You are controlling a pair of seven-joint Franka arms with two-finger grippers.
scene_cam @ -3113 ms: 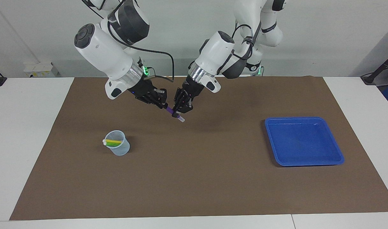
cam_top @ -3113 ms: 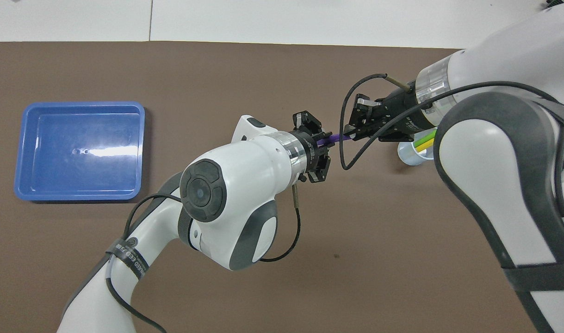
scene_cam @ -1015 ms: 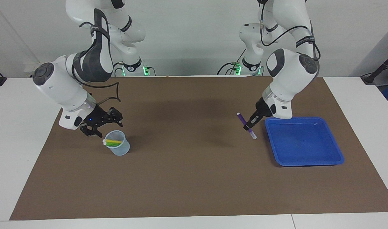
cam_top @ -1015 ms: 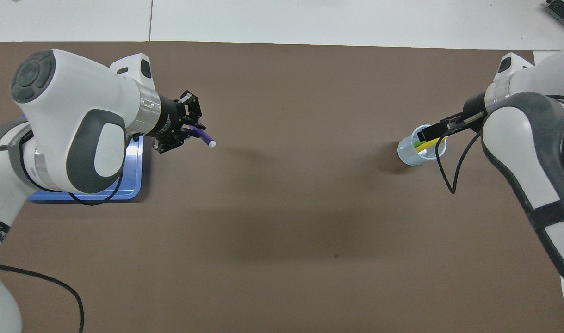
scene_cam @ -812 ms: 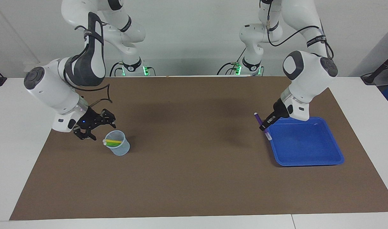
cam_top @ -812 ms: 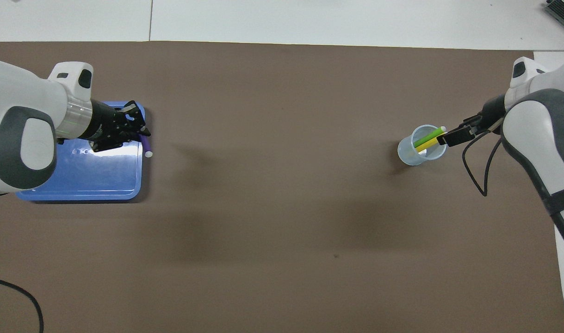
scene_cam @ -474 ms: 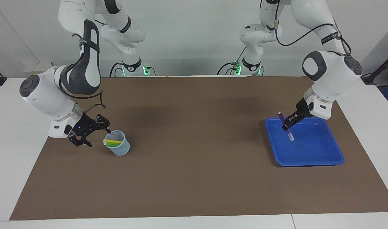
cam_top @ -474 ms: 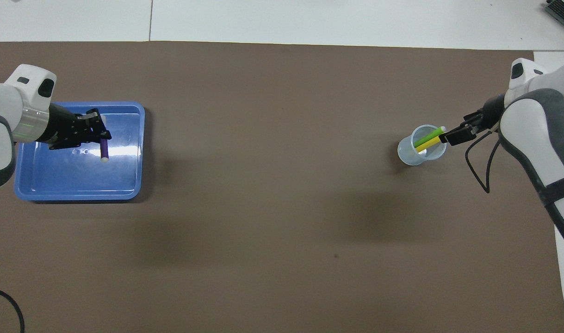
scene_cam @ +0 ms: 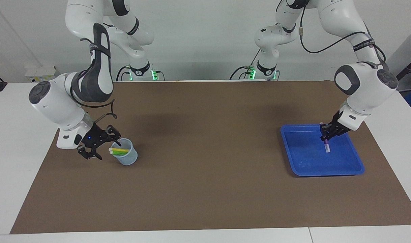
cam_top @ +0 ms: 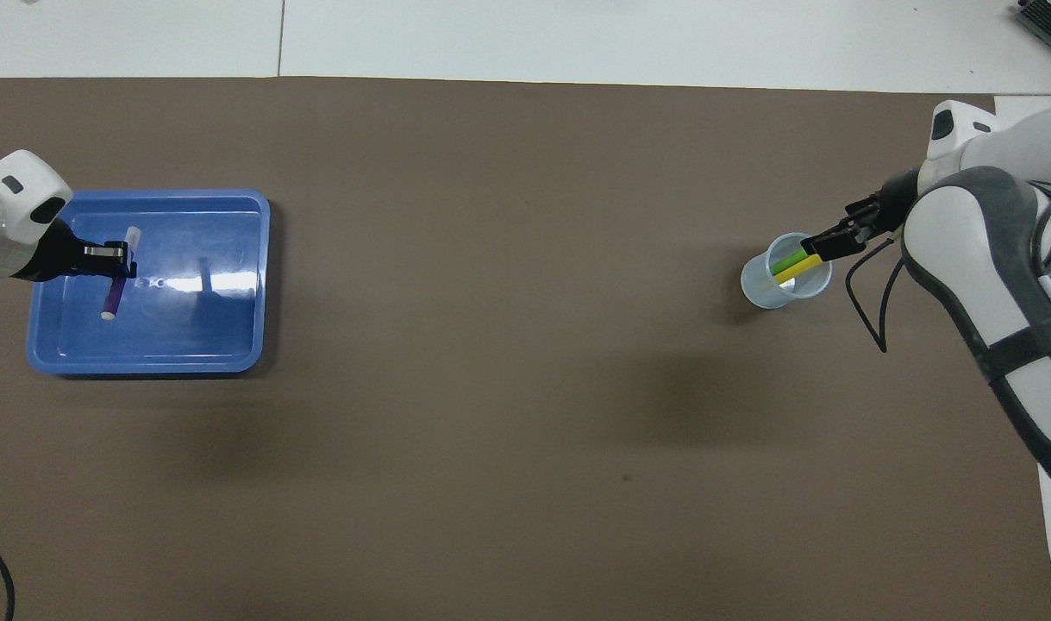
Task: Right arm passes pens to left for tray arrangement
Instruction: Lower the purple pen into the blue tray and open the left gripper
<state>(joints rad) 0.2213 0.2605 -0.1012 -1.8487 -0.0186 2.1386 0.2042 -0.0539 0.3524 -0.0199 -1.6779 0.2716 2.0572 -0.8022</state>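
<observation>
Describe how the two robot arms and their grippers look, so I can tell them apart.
Both are white jointed arms with grey joint covers and black grippers. The right gripper has a small blue light beside it and its arm wears a broad black strap. The left gripper has no light; a thin black cable loops along its arm.

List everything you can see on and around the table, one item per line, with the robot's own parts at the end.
Mat: one, brown, covering most of the white table.
Tray: one, bright blue, on the mat at the left arm's end.
Cup: one, clear pale blue, on the mat at the right arm's end.
Purple pen: one, held by the left hand over the tray, tilted.
Yellow pen: one, leaning in the cup.
Green pen: one, in the cup beside the yellow pen.
Left hand: one, black, shut on the purple pen above the tray.
Right hand: one, black with a blue light, open, at the cup's rim by the pale pen ends.
</observation>
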